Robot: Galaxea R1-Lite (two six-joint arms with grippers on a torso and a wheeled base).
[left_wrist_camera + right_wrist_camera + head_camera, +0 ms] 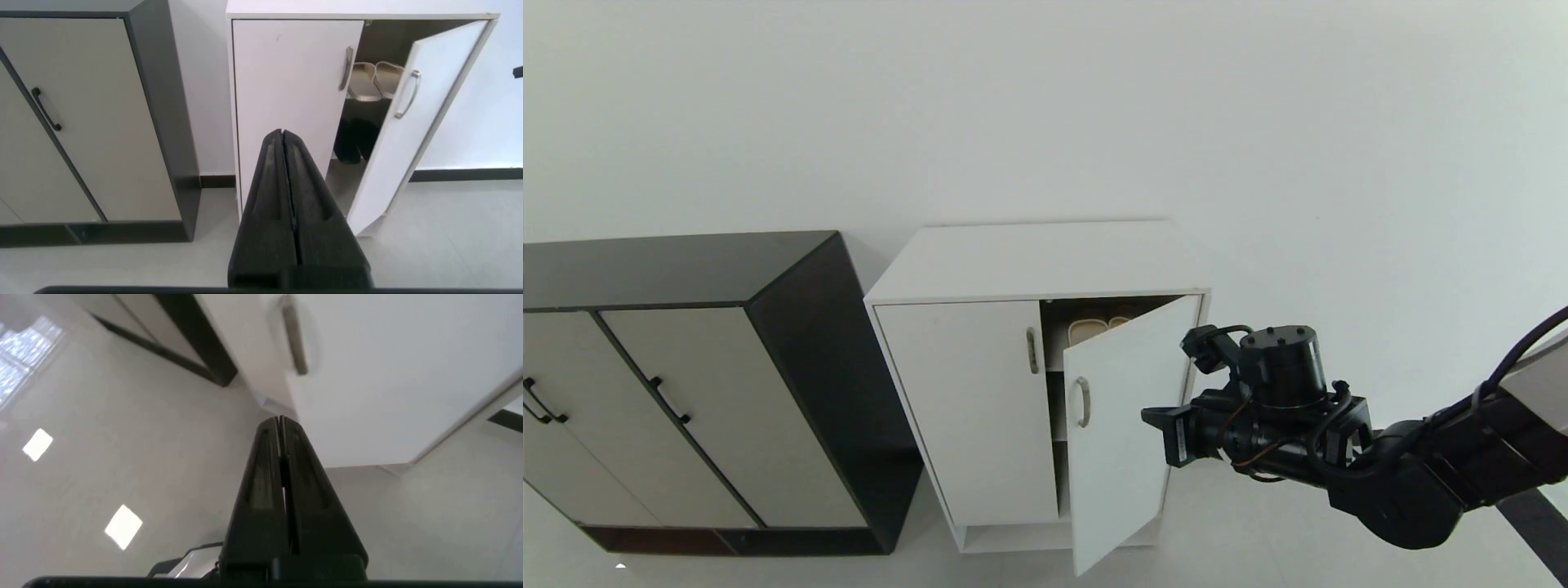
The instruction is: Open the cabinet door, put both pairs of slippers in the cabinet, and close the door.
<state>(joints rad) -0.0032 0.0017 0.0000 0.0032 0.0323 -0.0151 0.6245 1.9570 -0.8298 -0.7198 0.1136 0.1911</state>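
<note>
One pale slipper pair (pixel 377 79) in cabinet (pixel 1029 261) | door (pixel 1123 441) ajar | left hand (pixel 283 135) together | right hand (pixel 282 422) together, by door

White cabinet (pixel 1045 261), cream slippers (pixel 1086 330) — black sideboard (pixel 817 367)

Two cabinets show, white cabinet (pixel 1029 261) and dark cabinet (pixel 686 265), plus two slipper pairs, pale pair (pixel 377 79) and dark pair (pixel 355 140).
</note>
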